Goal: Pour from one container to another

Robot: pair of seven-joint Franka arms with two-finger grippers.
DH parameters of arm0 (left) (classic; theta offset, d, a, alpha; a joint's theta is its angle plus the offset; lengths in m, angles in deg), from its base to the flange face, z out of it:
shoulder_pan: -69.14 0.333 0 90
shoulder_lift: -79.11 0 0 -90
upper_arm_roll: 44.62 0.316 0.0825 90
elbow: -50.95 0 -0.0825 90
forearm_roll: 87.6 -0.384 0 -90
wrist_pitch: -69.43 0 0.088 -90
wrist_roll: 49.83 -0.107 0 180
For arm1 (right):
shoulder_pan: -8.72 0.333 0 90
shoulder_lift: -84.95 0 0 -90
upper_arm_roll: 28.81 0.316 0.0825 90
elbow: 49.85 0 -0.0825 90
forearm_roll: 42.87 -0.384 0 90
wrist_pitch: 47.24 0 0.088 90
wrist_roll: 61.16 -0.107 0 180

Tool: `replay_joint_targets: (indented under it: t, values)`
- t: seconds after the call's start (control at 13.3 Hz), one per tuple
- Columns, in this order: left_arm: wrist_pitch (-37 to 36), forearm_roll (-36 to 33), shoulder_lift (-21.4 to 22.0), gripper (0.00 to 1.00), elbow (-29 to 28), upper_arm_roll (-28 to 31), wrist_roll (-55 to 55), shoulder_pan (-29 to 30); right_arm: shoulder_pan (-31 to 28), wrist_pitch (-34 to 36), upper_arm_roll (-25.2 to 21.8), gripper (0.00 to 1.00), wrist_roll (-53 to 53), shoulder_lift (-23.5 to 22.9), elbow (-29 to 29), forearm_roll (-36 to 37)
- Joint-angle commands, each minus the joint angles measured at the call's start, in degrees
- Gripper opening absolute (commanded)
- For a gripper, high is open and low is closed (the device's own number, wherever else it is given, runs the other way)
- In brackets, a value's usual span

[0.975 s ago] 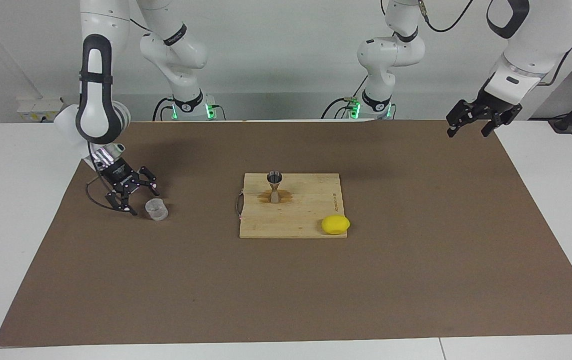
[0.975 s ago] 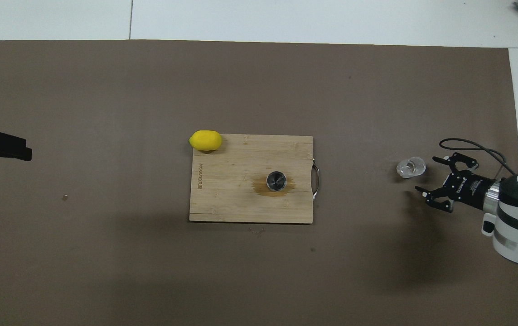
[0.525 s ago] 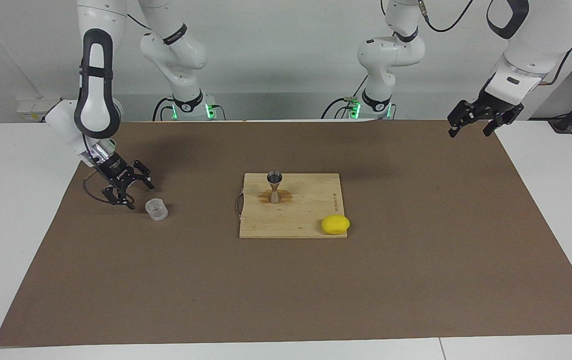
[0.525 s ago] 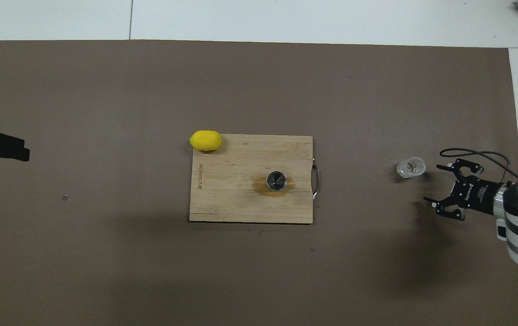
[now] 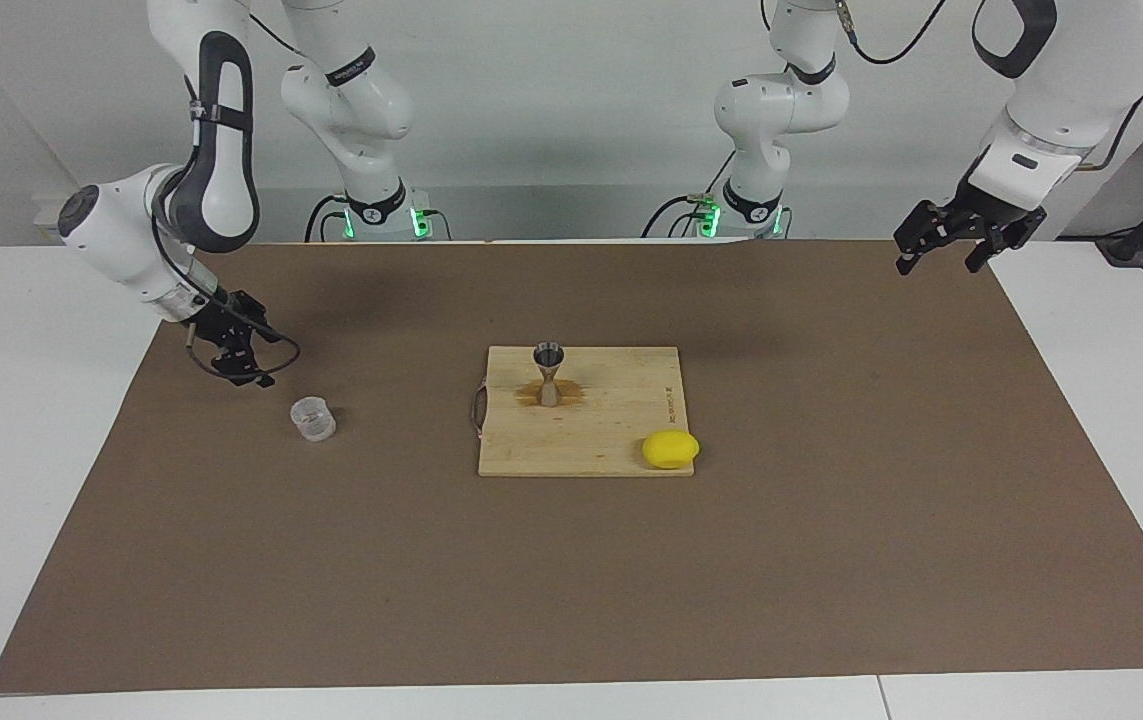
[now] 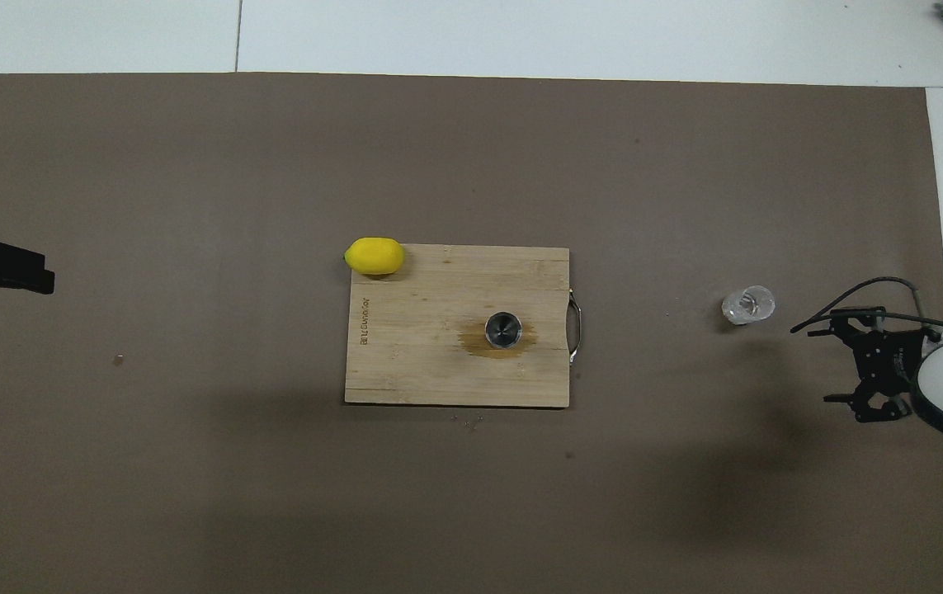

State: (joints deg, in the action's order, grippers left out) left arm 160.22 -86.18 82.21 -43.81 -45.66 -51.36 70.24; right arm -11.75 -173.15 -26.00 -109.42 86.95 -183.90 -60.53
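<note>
The clear plastic cup (image 5: 312, 418) (image 6: 748, 304) stands upright on the brown mat toward the right arm's end of the table, with nothing touching it. The metal jigger (image 5: 549, 372) (image 6: 503, 329) stands upright on the wooden cutting board (image 5: 621, 420) (image 6: 438, 363), ringed by a brown wet patch. My right gripper (image 5: 261, 358) (image 6: 832, 359) hangs open and empty over the mat, apart from the cup and toward the mat's edge. My left gripper (image 5: 936, 262) (image 6: 1, 268) waits open and empty above the middle of the mat's edge at the left arm's end.
A yellow lemon (image 5: 670, 449) (image 6: 374, 256) rests at the board's corner farthest from the robots, toward the left arm's end. The board has a metal handle (image 6: 576, 330) on its side facing the cup. A black cable loops beside the right gripper.
My right gripper has drawn back from the cup toward the mat's edge and lifted, still open. The cup stays where it was. The left arm has barely moved.
</note>
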Motion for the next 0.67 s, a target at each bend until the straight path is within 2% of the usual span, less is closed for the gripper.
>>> replay_joint_targets:
  t: [0.0,0.3,0.38,0.6]
  values:
    - [0.2,-1.1,0.9,1.00,-0.8,0.1,0.7,-0.5,0.6,1.0,1.4,0.99,7.5,3.3,1.0,5.1]
    - [0.4,-1.1,0.9,1.00,-0.9,0.1,0.7,-0.2,5.8,5.5,1.4,1.00,30.2,7.0,1.9,10.8]
    - [0.4,-1.1,0.9,1.00,-0.9,0.1,0.7,-0.4,6.4,7.2,1.5,1.00,32.1,7.7,2.9,11.6]
    - [0.4,-1.1,0.9,1.00,-0.9,0.1,0.7,-0.4,10.4,16.0,1.5,1.00,33.1,7.0,11.7,15.1]
